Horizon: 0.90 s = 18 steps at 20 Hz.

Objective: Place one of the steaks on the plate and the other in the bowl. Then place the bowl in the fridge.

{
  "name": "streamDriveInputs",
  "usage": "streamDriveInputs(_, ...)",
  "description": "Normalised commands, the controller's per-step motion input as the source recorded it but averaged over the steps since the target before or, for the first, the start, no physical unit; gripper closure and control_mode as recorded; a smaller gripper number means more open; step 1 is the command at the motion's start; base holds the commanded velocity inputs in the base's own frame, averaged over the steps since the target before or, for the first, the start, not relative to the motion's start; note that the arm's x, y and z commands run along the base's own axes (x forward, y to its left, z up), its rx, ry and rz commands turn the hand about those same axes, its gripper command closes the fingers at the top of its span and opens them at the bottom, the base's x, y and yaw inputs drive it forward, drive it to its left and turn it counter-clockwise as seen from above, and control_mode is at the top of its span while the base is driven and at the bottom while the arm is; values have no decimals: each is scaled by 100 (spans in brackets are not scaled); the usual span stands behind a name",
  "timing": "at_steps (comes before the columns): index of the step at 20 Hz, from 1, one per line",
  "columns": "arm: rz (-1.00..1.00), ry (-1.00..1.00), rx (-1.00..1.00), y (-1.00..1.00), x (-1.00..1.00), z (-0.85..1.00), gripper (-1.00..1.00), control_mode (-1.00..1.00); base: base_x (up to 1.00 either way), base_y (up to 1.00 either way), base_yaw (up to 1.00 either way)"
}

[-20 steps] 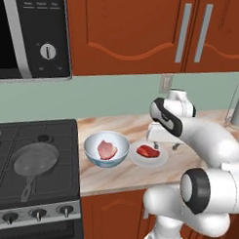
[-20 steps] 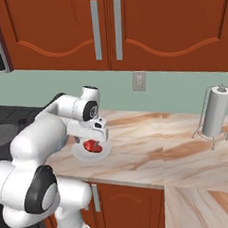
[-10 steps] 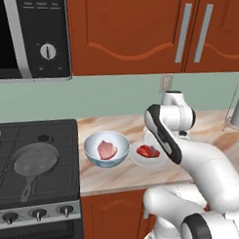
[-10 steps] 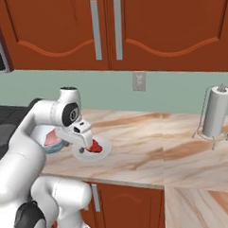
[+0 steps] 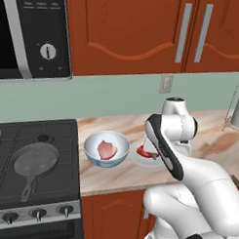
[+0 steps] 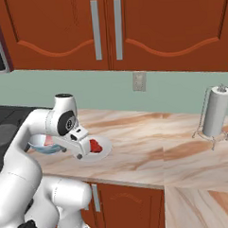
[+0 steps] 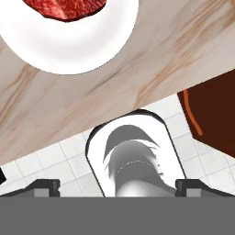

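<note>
The white bowl (image 5: 106,149) with a pale blue outside stands on the counter beside the stove and holds the paler pink steak (image 5: 107,150). Just right of it, the bright red steak (image 5: 145,152) lies on the flat white plate (image 5: 137,158), which my arm partly covers. From the right base view the plate (image 6: 103,153) and red steak (image 6: 95,146) sit right beside my gripper (image 6: 81,153). It hangs low over the counter's front edge, open and empty. In the hand view the plate (image 7: 87,50) lies ahead of the open gripper (image 7: 118,186). The fridge is out of view.
A black stove with a grey frying pan (image 5: 34,160) stands left of the bowl, under a microwave (image 5: 31,35). A paper towel holder (image 6: 215,111) stands far right on the marble counter (image 6: 151,147). Red cabinets hang above. White floor tiles (image 7: 69,151) show below the counter edge.
My arm has swung round and the hand has come down from above the plate to its near side by the counter edge. Both steaks, the bowl and the plate stayed put.
</note>
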Motion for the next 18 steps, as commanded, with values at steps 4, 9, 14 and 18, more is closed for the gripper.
streamDriveInputs(4, 3, 0, 0, 7, -6, 0, -100, 100, -34, 49, 22)
streamDriveInputs(9, 0, 0, 0, 0, 0, 0, -100, 100, -40, 93, 53)
streamDriveInputs(14, 0, 0, 0, 0, 0, 0, -100, 100, -14, 100, 79)
streamDriveInputs(18, 0, 0, 0, 0, 0, 0, -100, 100, -9, 100, 85)
